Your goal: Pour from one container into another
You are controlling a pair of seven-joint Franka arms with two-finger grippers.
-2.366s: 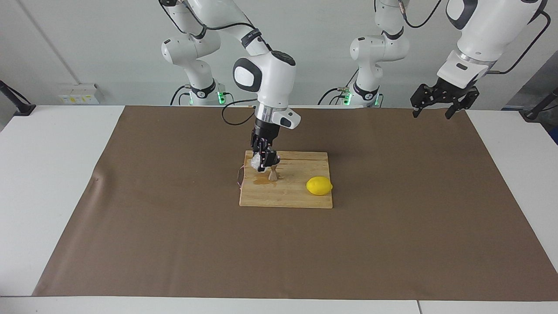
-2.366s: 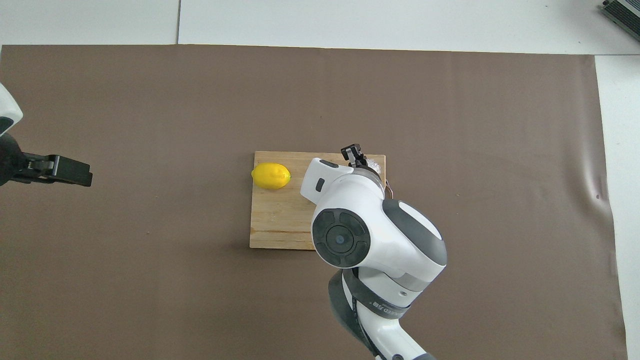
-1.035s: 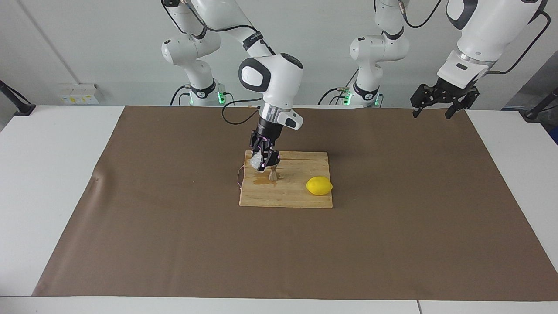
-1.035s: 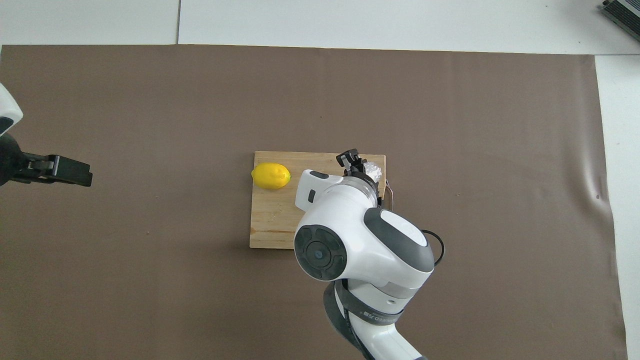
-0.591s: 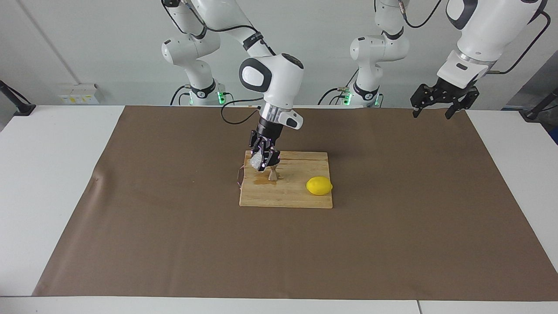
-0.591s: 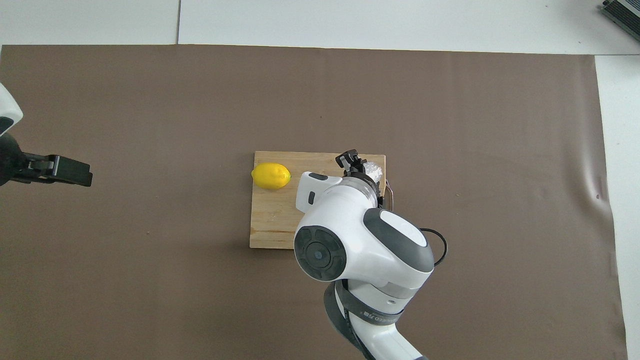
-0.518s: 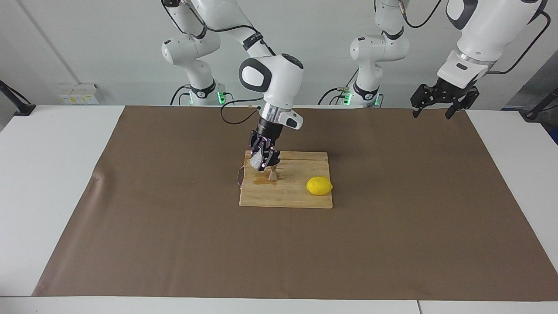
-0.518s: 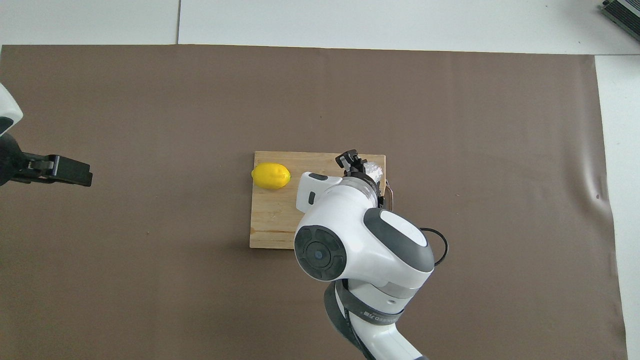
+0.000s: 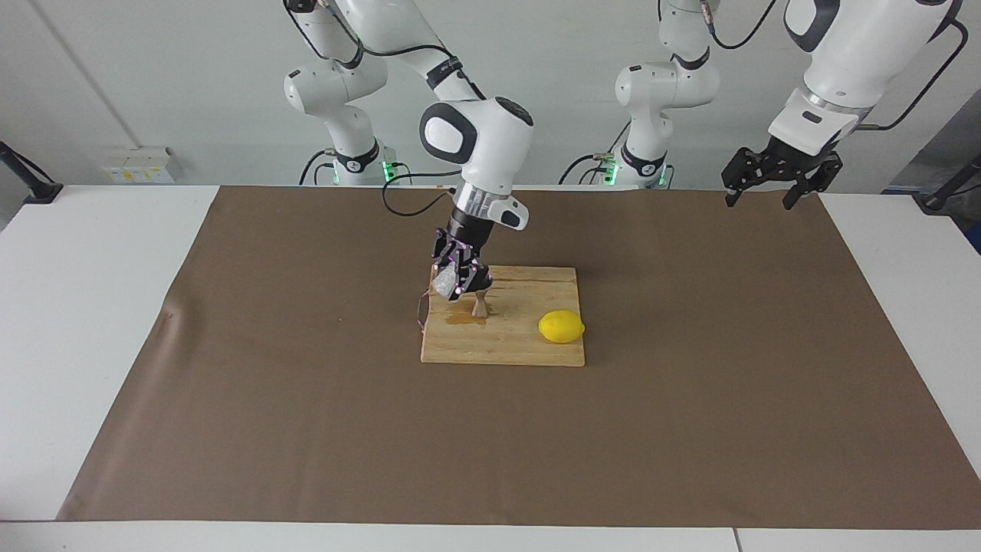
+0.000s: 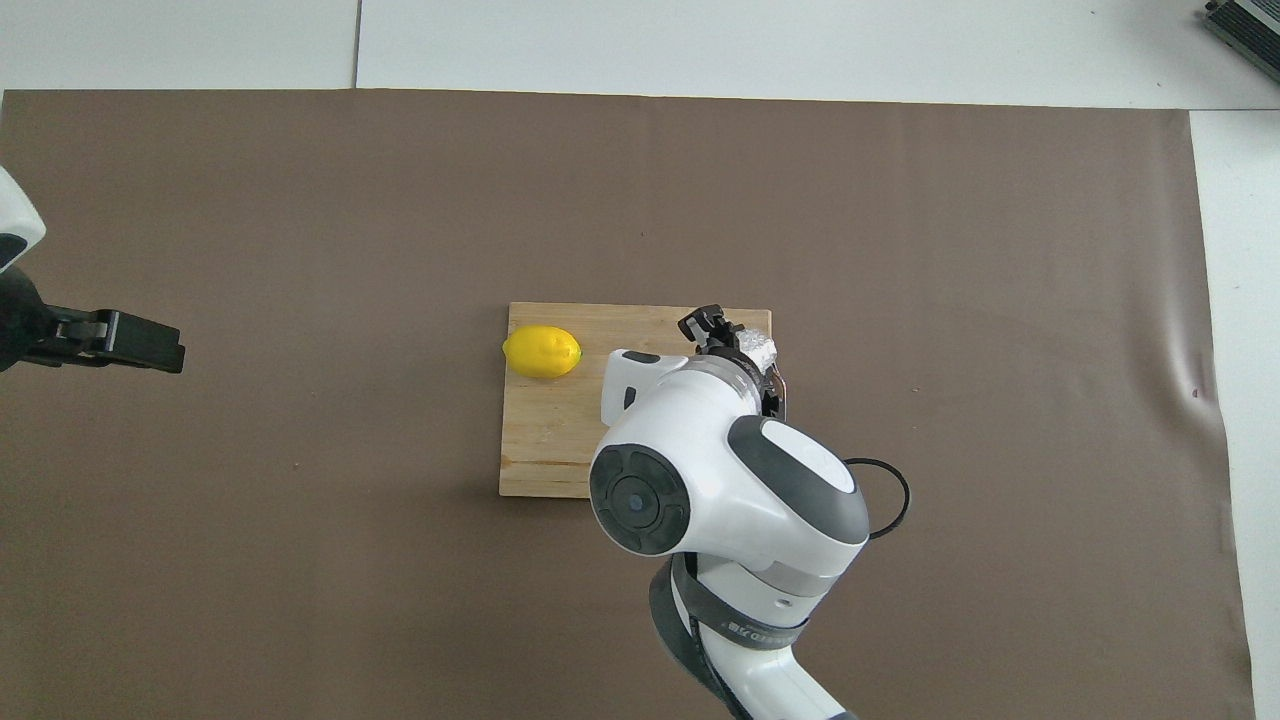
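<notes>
The glass cup (image 9: 444,284) is seen gripped and tilted in the right gripper (image 9: 457,277) just above the wooden cutting board (image 9: 513,337), over the board's corner toward the right arm's end of the table. The steel jigger (image 9: 480,304) is shown upright on the board, just beside and below the tilted cup; whether the two touch cannot be told. A darker wet-looking patch (image 9: 460,317) is visible on the wood at the jigger's foot. A yellow lemon (image 9: 561,326) is seen lying on the same board, toward the left arm's end of it and apart from the jigger.

In the overhead view much of this is covered by the right arm's bulky wrist: only the black tip of the right gripper (image 10: 722,332) and a bright sliver of the glass cup (image 10: 757,348) are left showing past the white housing, and the jigger is hidden altogether. The lemon (image 10: 541,352) and a bare stretch of the cutting board (image 10: 545,440) are shown plainly there, as is the brown cloth (image 10: 300,560) spread over the white table (image 10: 700,45).

The left gripper (image 9: 772,179) is held parted and empty, high over the cloth's edge at its own end of the table, its arm waiting. From overhead only the side of the left gripper (image 10: 120,340) is caught at the frame's border.
</notes>
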